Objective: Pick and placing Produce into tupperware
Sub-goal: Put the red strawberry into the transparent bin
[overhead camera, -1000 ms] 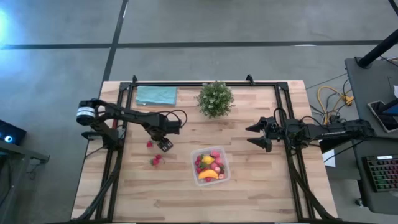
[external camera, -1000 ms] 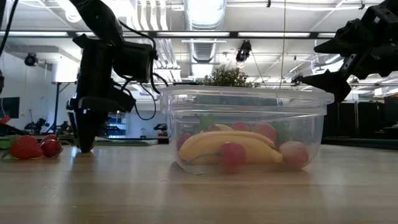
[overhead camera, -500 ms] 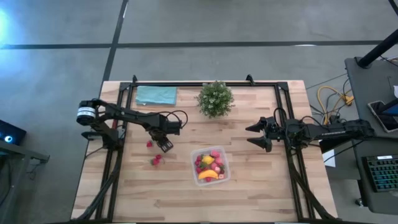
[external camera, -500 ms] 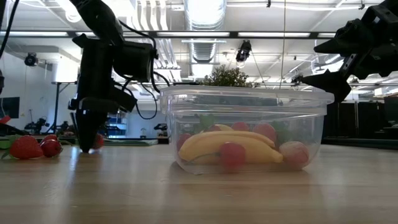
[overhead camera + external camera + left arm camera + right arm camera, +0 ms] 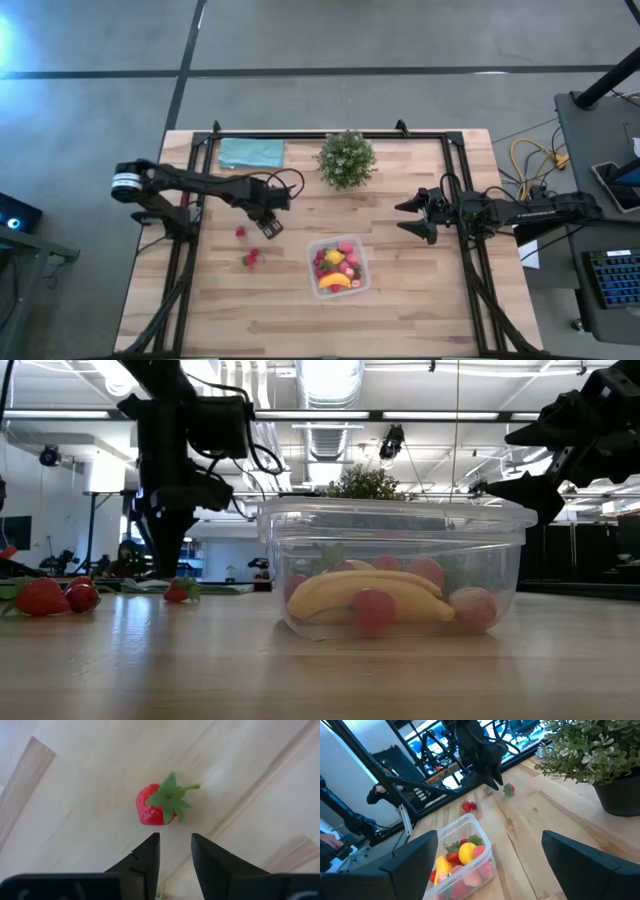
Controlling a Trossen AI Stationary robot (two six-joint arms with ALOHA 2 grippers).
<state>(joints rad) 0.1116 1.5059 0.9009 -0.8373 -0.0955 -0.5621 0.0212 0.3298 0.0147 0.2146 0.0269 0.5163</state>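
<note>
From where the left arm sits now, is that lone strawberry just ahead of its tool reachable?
Probably yes. The strawberry lies alone on bare wood just ahead of the left tool, with nothing between them. But the fingers look nearly shut and empty, raised off the table, so the tool would need to open and come down first.

Right claw (image 5: pixel 490 862): two dark fingers (image 5: pixel 407 862) wide apart, nothing btwn them. Clear tupperware (image 5: pixel 462 852) on wood bench (image 5: pixel 540 825), w/ yellow lemon (image 5: pixel 465 852), banana (image 5: pixel 441 866), red & pink pieces inside. Left claw (image 5: pixel 495 782) farther off, tips down, above bench. One strawberry (image 5: pixel 508 789) just beside it; red pair (image 5: pixel 468 806) nearer the tub. Potted plant (image 5: pixel 595 755) near, at bench edge.
</note>
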